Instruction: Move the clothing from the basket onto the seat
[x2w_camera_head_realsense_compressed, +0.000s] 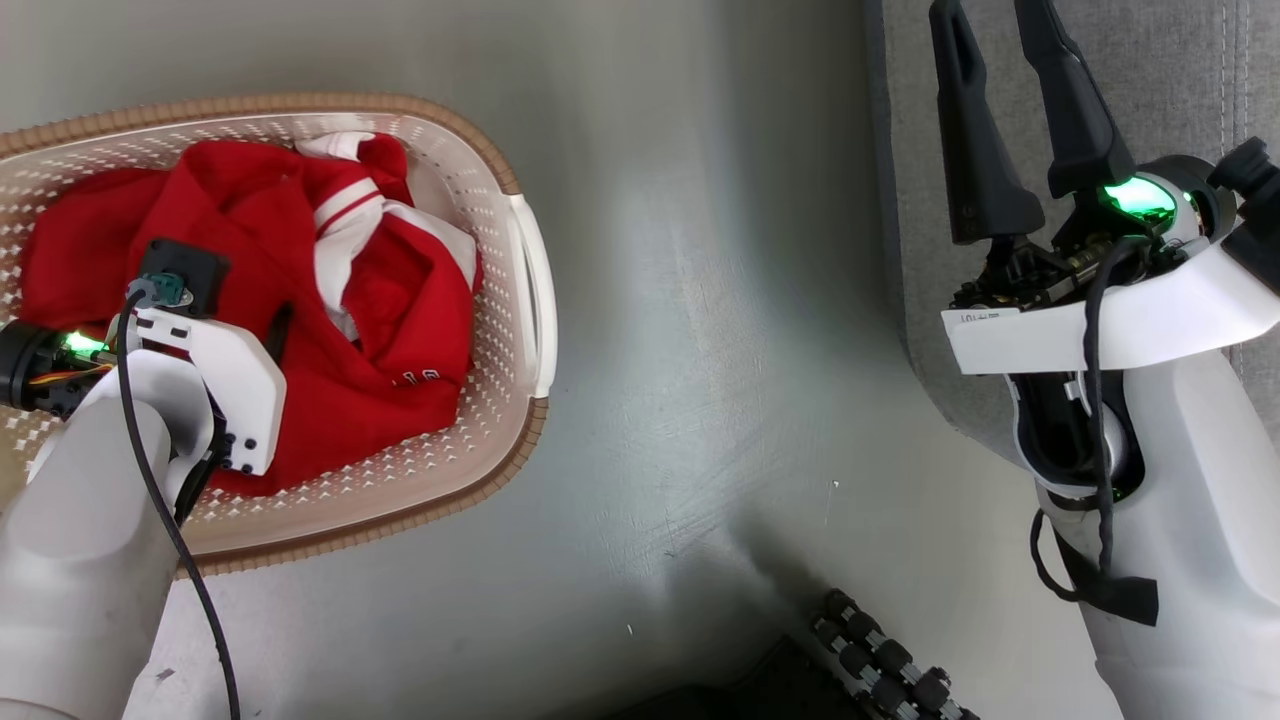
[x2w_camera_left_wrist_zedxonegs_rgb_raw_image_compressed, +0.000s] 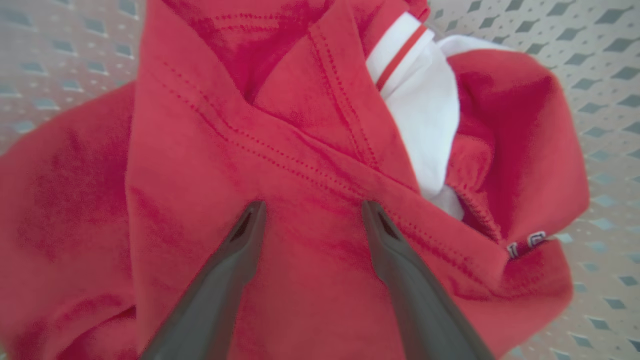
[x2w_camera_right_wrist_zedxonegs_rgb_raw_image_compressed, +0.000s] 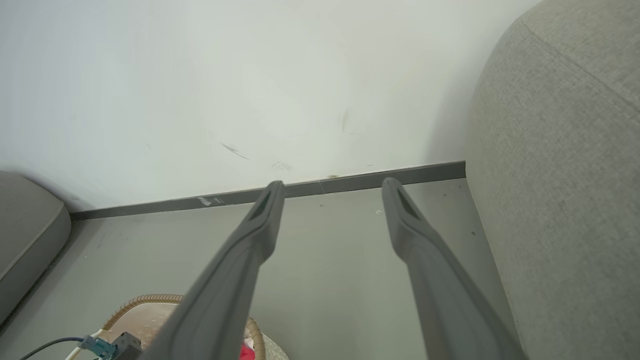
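The head camera looks almost straight down from well above the basket (x2w_camera_head_realsense_compressed: 530, 290), with the seat (x2w_camera_head_realsense_compressed: 1180, 60) off to the basket's right. The left wrist camera hangs inside the basket, very close over the clothing (x2w_camera_left_wrist_zedxonegs_rgb_raw_image_compressed: 200, 165) (slightly blurred). The right wrist camera, away from the basket and beside the seat, faces a wall (x2w_camera_right_wrist_zedxonegs_rgb_raw_image_compressed: 250, 75) low across the floor (x2w_camera_right_wrist_zedxonegs_rgb_raw_image_compressed: 325, 250), with the basket at its bottom edge.

Red clothing (x2w_camera_head_realsense_compressed: 390, 300) in the basket (x2w_camera_head_realsense_compressed: 530, 280) (grey seat (x2w_camera_head_realsense_compressed: 1180, 60) far right)

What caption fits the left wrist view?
Open left gripper pointing at red, white-trimmed clothing in a perforated basket.
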